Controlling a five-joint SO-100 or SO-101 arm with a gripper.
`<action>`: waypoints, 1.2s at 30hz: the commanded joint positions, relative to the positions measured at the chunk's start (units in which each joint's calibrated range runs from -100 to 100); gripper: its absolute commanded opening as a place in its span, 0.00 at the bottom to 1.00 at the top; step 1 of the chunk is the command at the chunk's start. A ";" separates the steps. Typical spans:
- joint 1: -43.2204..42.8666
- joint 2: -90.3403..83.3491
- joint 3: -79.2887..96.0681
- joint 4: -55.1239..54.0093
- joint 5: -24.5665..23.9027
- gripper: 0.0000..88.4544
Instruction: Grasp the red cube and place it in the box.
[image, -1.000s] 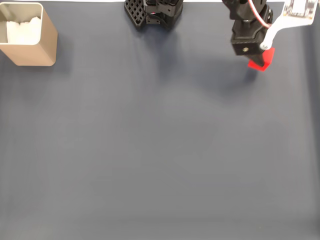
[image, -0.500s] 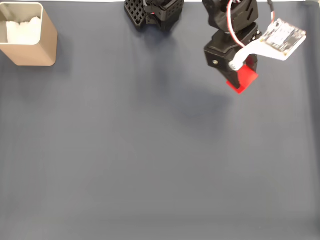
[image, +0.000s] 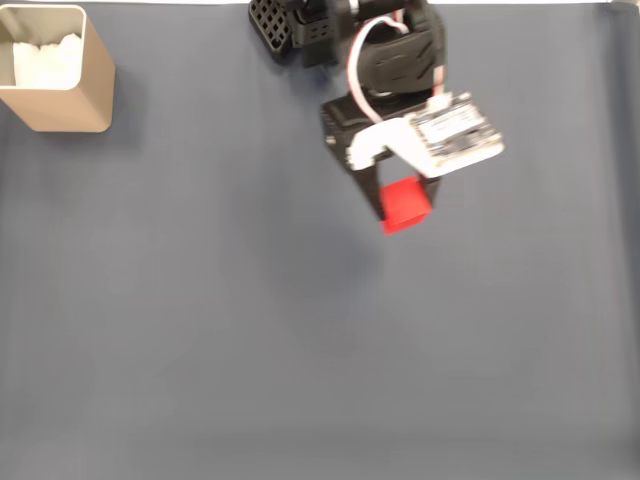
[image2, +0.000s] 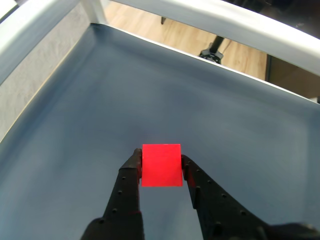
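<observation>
One cube (image: 406, 204) and one box (image: 57, 70) show in the fixed view, and one arm reaches over the table (image: 300, 350). The gripper (image: 400, 212) is clamped on the cube: in the wrist view the two black fingers (image2: 131, 170) press against the cube's (image2: 161, 164) left and right faces, with the gripper (image2: 161, 169) pointing toward the far rim of the table (image2: 75, 125). In the fixed view the cube is red, slightly blurred, and sits under the white bracket and circuit board (image: 455, 132) carried on the arm's wrist; it lies in the upper middle part of the table, somewhat right of centre and well below the top edge. Whether it touches the dark grey surface or is held above it cannot be told for certain, though the wrist view shows table surface beyond and beneath it. The box stands in the table's top left corner in the fixed view, tan outside, with white padding (image: 45, 60) inside, well apart from the cube. The arm's black base (image: 300, 25) sits at the top edge, between box and gripper but closer to the gripper. Beyond the table's pale rim (image2: 200, 15), the wrist view shows a wooden floor (image2: 175, 35).
</observation>
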 joint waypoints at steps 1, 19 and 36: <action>5.01 -2.46 -3.77 1.26 -0.63 0.00; 29.23 -3.50 -7.61 3.48 -1.17 0.00; 44.86 -9.14 -7.15 4.38 -1.86 0.00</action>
